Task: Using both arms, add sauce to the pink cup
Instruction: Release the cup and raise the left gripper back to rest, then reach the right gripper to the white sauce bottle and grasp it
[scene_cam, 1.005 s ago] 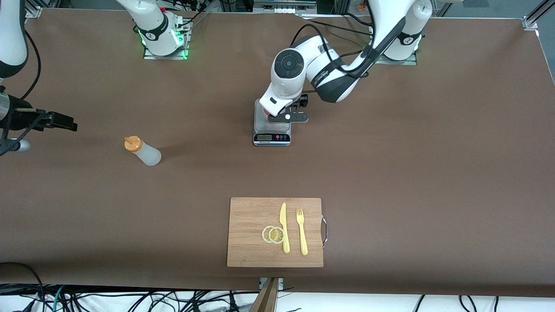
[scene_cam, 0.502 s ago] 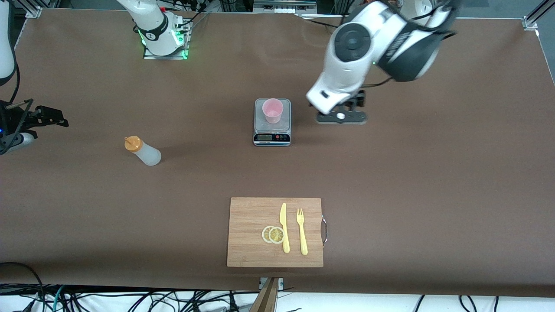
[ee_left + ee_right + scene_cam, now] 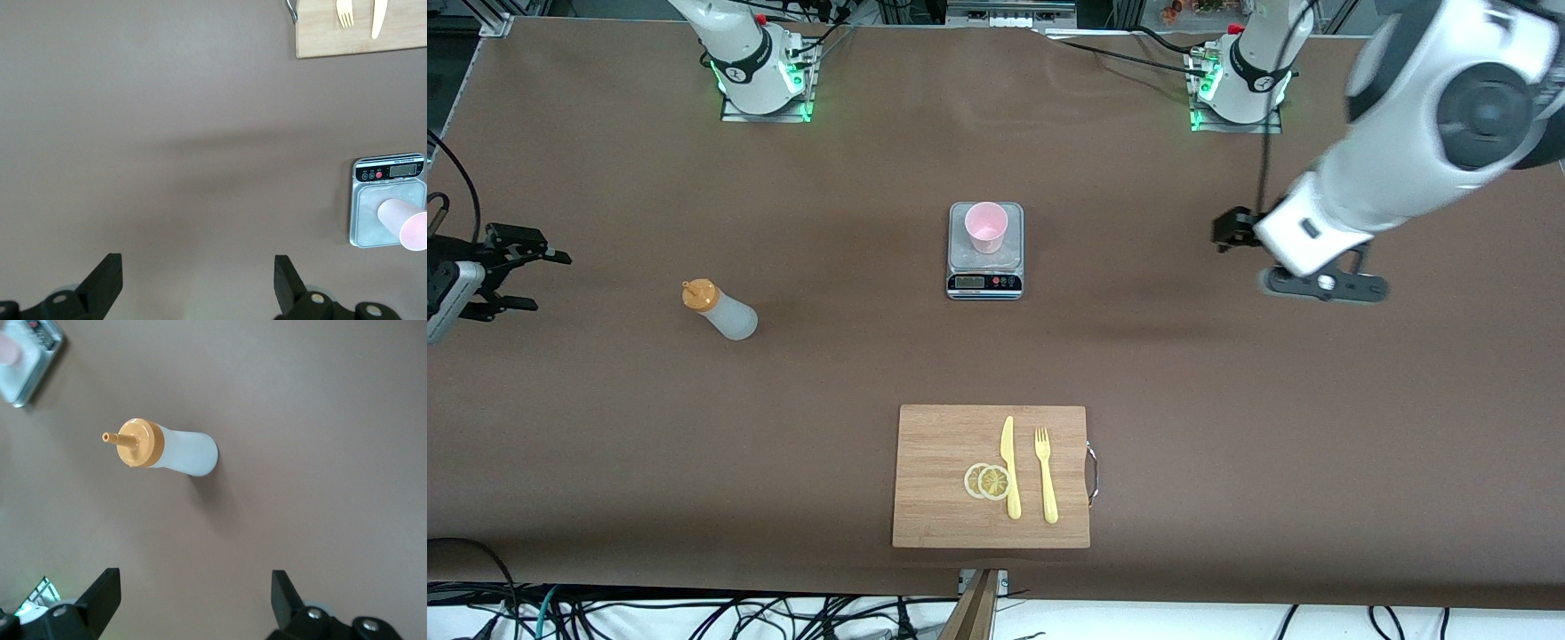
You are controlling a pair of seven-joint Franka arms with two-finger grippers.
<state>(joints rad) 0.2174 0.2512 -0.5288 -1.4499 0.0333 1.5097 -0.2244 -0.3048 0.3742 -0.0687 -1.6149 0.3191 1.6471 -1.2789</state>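
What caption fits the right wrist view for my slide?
Open right gripper hovers over bare table near the upright sauce bottle; scale at frame corner.

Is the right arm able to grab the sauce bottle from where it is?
Probably yes. The right gripper is open, up in the air beside the sauce bottle, toward the right arm's end of the table. The bottle stands upright by itself on the table, with nothing between them.

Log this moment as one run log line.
pink cup on scale | sauce bottle untouched | left gripper open over bare table | right gripper open, near bottle
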